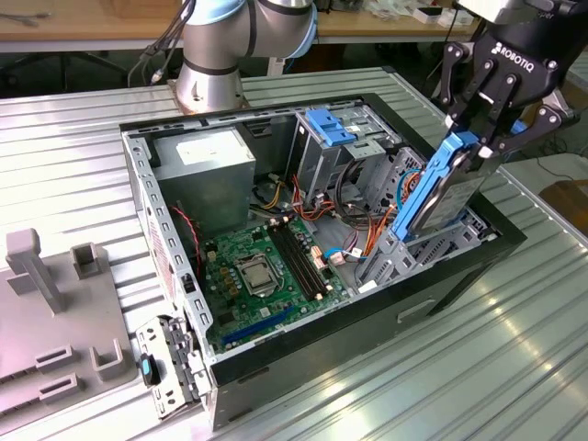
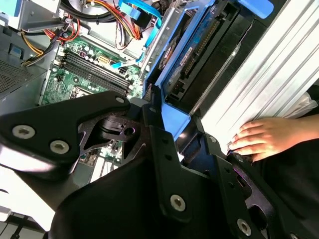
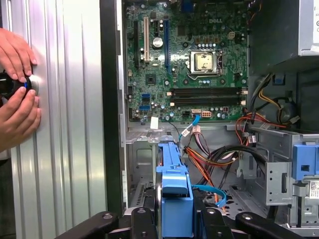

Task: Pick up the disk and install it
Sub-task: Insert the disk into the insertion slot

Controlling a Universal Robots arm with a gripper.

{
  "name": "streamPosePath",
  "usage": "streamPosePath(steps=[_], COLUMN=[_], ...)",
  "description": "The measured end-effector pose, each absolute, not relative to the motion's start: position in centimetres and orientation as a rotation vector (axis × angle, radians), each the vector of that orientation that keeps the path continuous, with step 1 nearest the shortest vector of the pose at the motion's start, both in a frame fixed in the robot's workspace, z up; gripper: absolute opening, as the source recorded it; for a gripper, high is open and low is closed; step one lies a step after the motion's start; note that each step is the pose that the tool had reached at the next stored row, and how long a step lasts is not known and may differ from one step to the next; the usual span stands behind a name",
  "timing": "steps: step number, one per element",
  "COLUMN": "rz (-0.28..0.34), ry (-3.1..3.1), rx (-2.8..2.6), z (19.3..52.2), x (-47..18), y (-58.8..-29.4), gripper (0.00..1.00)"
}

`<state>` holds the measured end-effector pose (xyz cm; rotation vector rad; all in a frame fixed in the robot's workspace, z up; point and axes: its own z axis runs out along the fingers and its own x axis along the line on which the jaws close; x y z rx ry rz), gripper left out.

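Blue-framed grey metal: the disk (image 1: 439, 193) stands steeply tilted at the open computer case (image 1: 413, 312), on the exterior view's right. Its lower end is down among the rails of the drive cage (image 1: 390, 253) and its upper end is well above the case rim. The end effector (image 1: 480, 145) has its fingers closed from both sides on the carrier's handle (image 3: 174, 191), so the drive hangs from that end and the free end leads into the bay. The tilt probably matches the cage's slanted guides. Judged from the height of the upper end, the disk is entered but not seated. In the second wrist view the drive's underside and connector edge face the camera, close against the cage wall. Orange and red cables (image 3: 209, 159) run just beside the bay toward the motherboard (image 1: 262, 271), near enough to snag. The case lies on its side on the ribbed metal table (image 1: 73, 138), which leaves its interior open from above. A person's hands (image 3: 17, 99) rest on the table beside the case, around a small dark round device (image 3: 10, 84), well apart from the disk.
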<state>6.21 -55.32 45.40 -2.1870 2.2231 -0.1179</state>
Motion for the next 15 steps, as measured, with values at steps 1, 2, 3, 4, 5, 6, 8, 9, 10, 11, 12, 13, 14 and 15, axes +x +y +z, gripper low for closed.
streamPosePath(steps=[1, 2, 3, 4, 5, 6, 8, 9, 10, 11, 12, 13, 14, 15], rz=[-0.118, -0.118, -0.118, -0.118, -0.118, -0.118, -0.118, -0.118, -0.118, -0.118, -0.118, -0.118, -0.118, -0.118], ry=[2.223, 2.223, 2.223, 2.223, 2.223, 2.223, 2.223, 2.223, 2.223, 2.223, 2.223, 2.223, 2.223, 2.223], rx=[-2.187, -2.187, -2.187, -2.187, -2.187, -2.187, -2.187, -2.187, -2.187, -2.187, -2.187, -2.187, -2.187, -2.187], z=[45.3, 45.3, 45.2, 45.1, 45.1, 45.0, 44.8, 44.7, 44.6, 44.5, 44.4, 44.3, 44.2, 44.1], x=[6.2, 6.2, 6.2, 6.2, 6.2, 6.2, 6.2, 6.2, 6.2, 6.2, 6.2, 6.2, 6.2, 6.2], y=[-55.3, -55.3, -55.3, -55.3, -55.3, -55.3, -55.3, -55.3, -55.3, -55.3, -55.3, -55.3, -55.3, -55.3], gripper=[0.37, 0.37, 0.37, 0.37, 0.37, 0.37, 0.37, 0.37, 0.37, 0.37, 0.37, 0.37, 0.37, 0.37])
